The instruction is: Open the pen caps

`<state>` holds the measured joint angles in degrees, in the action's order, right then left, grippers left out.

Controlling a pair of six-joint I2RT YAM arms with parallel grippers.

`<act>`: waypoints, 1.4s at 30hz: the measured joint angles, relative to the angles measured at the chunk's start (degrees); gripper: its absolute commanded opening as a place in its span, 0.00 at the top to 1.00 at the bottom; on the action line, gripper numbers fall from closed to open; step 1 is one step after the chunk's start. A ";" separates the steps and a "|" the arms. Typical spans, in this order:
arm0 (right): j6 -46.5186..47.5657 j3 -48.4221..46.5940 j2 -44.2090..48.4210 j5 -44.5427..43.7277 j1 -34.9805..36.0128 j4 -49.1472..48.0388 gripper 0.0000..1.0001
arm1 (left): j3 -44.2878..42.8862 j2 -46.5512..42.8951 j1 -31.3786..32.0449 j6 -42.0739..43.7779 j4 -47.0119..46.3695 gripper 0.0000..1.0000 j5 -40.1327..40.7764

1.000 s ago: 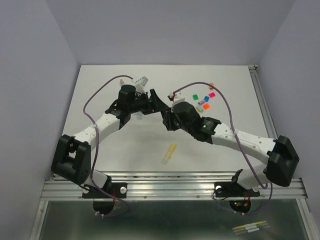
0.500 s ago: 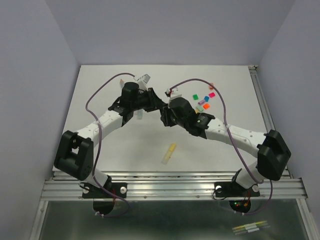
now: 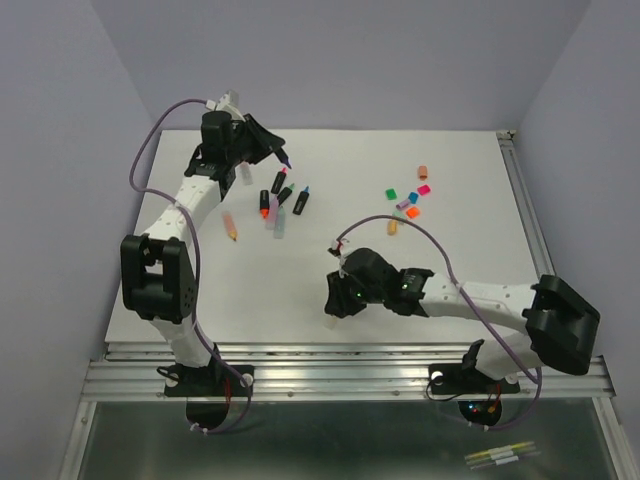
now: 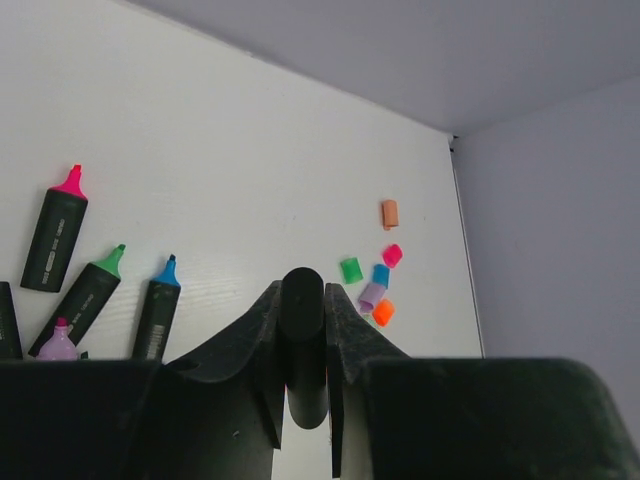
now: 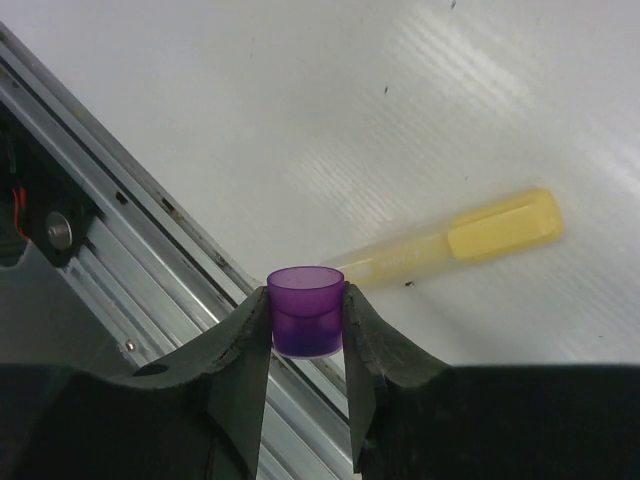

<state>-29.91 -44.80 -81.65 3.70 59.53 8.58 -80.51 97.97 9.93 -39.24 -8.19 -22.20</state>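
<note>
My left claw (image 4: 303, 300) is reached out to the far left corner of the desk (image 3: 460, 250), raised above the surface. Its two fingers are pressed in close on a black pen (image 4: 303, 345) that stands between them. From overhead a small purplish tip seems to stick out past the fingers, though it is too small for me to be sure. Below and ahead of that claw lie uncapped black pens, side by side but fanned apart: the pink-tipped pen (image 4: 55, 238), the green-tipped pen (image 4: 82, 303) and the blue-tipped pen (image 4: 157, 315). The overhead view shows an orange-tipped pen (image 3: 265, 204) beside them and a few pale pastel pens (image 3: 280, 222) nearby. Well off to the right, toward the far right part of the desk, sits the scatter of loose caps: a peach cap (image 4: 389, 213) on its own farthest back, then a pink cap (image 4: 392, 255), a green cap (image 4: 350, 270), a blue cap (image 4: 380, 275), a lilac cap (image 4: 370, 296) and an orange cap (image 4: 383, 312) bunched close together. My right claw (image 5: 305, 325) hangs low near the front edge of the desk, well apart from the left one. It is closed most of the way, and its fingers pinch a purple cap (image 5: 305, 295) from both sides, open end up. Just beyond it a yellow pen (image 5: 470, 238) lies flat on the desk, with its cap on as far as I can tell. The metal rail (image 5: 120, 230) at the desk's near edge runs along its whole width.
</note>
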 measured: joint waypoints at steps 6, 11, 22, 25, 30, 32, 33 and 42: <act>-0.04 -3.45 3.96 -5.09 -4.20 0.63 0.99 | 0.52 0.46 0.98 4.26 3.69 1.00 0.48; -0.07 -5.05 2.32 -9.42 -12.98 2.67 0.99 | 4.15 0.46 1.60 9.90 9.44 0.99 5.66; 0.70 -6.67 -6.47 -19.06 -26.97 8.00 0.94 | 12.68 0.92 -0.50 14.21 19.17 0.86 15.96; 1.33 -7.91 -8.66 -19.87 -27.67 7.93 0.91 | 12.68 2.19 -1.73 14.40 19.17 0.75 16.59; 1.75 -11.19 -12.79 -21.49 -28.33 7.91 0.77 | 12.68 5.03 -3.02 15.30 19.17 0.55 16.65; 1.81 -11.76 -13.62 -21.90 -28.46 7.98 0.69 | 12.68 5.70 -3.26 15.58 19.26 0.44 16.44; 1.81 -11.87 -13.75 -22.01 -28.46 8.00 0.67 | 12.68 5.79 -3.26 15.67 19.26 0.41 16.33; 1.18 -12.33 -13.64 -22.84 -28.46 9.11 0.25 | 13.27 4.55 -3.23 16.52 17.75 0.09 14.12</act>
<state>-28.73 -57.12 -95.29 -19.14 31.07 17.69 -67.24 102.52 6.70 -22.72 9.56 -8.08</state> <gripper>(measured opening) 0.667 0.875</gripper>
